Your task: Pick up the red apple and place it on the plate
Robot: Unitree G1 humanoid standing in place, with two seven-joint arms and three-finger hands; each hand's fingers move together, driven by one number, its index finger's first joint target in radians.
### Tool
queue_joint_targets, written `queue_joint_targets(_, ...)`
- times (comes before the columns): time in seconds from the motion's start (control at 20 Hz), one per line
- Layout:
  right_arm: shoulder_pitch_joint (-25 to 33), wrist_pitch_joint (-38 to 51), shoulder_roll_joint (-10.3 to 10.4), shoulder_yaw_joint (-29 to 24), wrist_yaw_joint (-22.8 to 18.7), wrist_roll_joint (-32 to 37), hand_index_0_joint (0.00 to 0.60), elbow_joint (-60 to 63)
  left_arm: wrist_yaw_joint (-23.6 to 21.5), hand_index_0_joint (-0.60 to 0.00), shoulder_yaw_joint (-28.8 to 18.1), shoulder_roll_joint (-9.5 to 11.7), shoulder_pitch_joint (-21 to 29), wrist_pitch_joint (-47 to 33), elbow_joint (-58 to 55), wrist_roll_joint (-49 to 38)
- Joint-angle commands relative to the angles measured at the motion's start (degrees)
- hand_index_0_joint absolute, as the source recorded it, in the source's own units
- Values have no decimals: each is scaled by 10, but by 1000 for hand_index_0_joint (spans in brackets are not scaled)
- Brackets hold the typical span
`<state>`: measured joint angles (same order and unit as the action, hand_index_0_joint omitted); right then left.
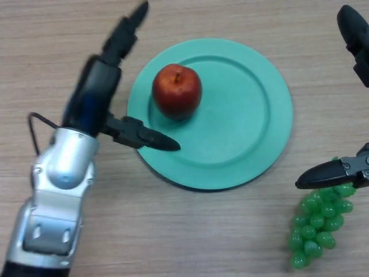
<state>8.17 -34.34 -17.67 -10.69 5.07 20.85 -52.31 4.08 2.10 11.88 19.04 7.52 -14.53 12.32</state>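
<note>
Though the apple (177, 91) already sat on the plate (242, 156), toward its ten o'clock rim, the left hand (101, 92) hovered beside it, fingers spread and empty; next, I judged, it needed only to pull clear.

— Where is the left hand (101, 92)?
— It comes in from the lower left on a silver forearm, the black palm angled up and to the right. Its fingers (130, 29) stretch straight toward the top, and the thumb (147, 137) juts out to the right. It holds nothing.
— And the right hand (353, 34)?
— Only at the right edge: one dark part high up, a pointed tip (323, 173) lower down, spread wide apart.
</note>
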Motion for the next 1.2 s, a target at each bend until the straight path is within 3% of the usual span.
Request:
queue_joint_targets(0.05,26,50,-22,-27,-13,32,0,-15,-19,0,-66,29,6,-13,-83,-55)
queue_joint_targets(0.2,37,53,-27,-27,-11,37,0,-1,8,0,-113,54,-24,92,-189,-187)
queue_joint_targets(0.35,37,64,-29,-34,-7,49,0,11,33,0,-183,81,-62,127,-230,-312)
queue_joint_targets(0.45,37,71,-32,-38,-7,53,0,17,54,0,-218,101,-86,100,-215,-357)
queue_joint_targets(0.6,39,87,-31,-25,-9,40,0,29,47,0,-214,102,-100,44,-175,-353)
queue_joint_targets(0.9,48,91,-29,-22,-15,44,0,39,28,0,-215,112,-92,67,-175,-366)
queue_joint_targets(1.2,39,83,-26,-14,-4,35,0,31,3,0,-204,105,-89,97,-210,-360)
